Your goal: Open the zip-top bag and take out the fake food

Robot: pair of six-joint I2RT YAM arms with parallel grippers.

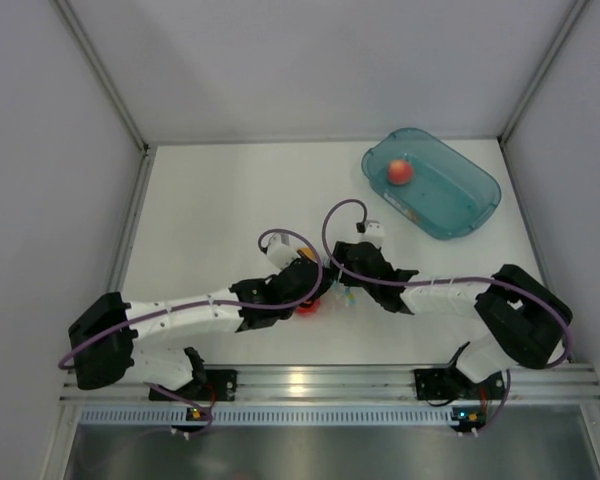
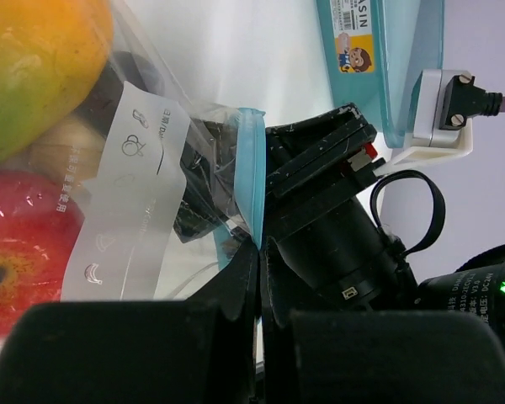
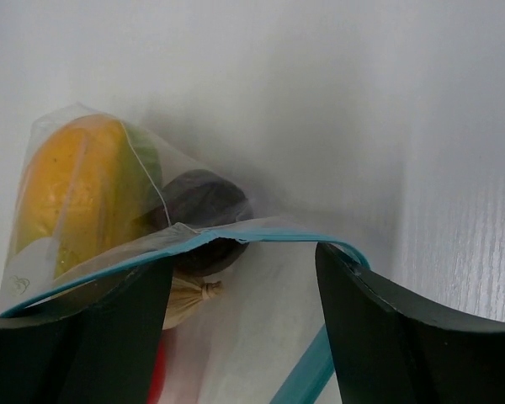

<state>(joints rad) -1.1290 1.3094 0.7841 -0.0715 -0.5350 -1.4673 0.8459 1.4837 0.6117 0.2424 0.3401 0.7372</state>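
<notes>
Broadly: a white counter (image 1: 210, 200), with a teal tub (image 1: 460, 205) at the far right holding one red-orange ball (image 1: 400, 172). Both arms reach to mid-counter near the front edge and meet over the zip-top bag (image 2: 143, 168). It lies between the two wrists, well apart from the tub.

Left gripper (image 2: 259, 252): jaws together, pinching one lip of the bag's teal zip strip (image 2: 251, 168). Right gripper (image 3: 244, 286): jaws wide apart, clamped on nothing. The strip's other lip arcs across their tips, so the mouth looks partly parted.

Fake food (image 3: 76, 202) inside the bag: a yellow-green mango (image 2: 25, 76), a red fruit (image 2: 13, 252) touching it below, a dark piece (image 3: 198, 198) and a pale knotted piece (image 3: 185, 299).

Handling, judged: the film is thin, crinkly, limp and probably slippery, so it will fold rather than resist. The strip is the only stiff part, so each lip there is the place to take hold. The fruits look hard, light and rounded, likely to roll once free. Risk: the film slips from a pinch as the lips are pulled apart.
</notes>
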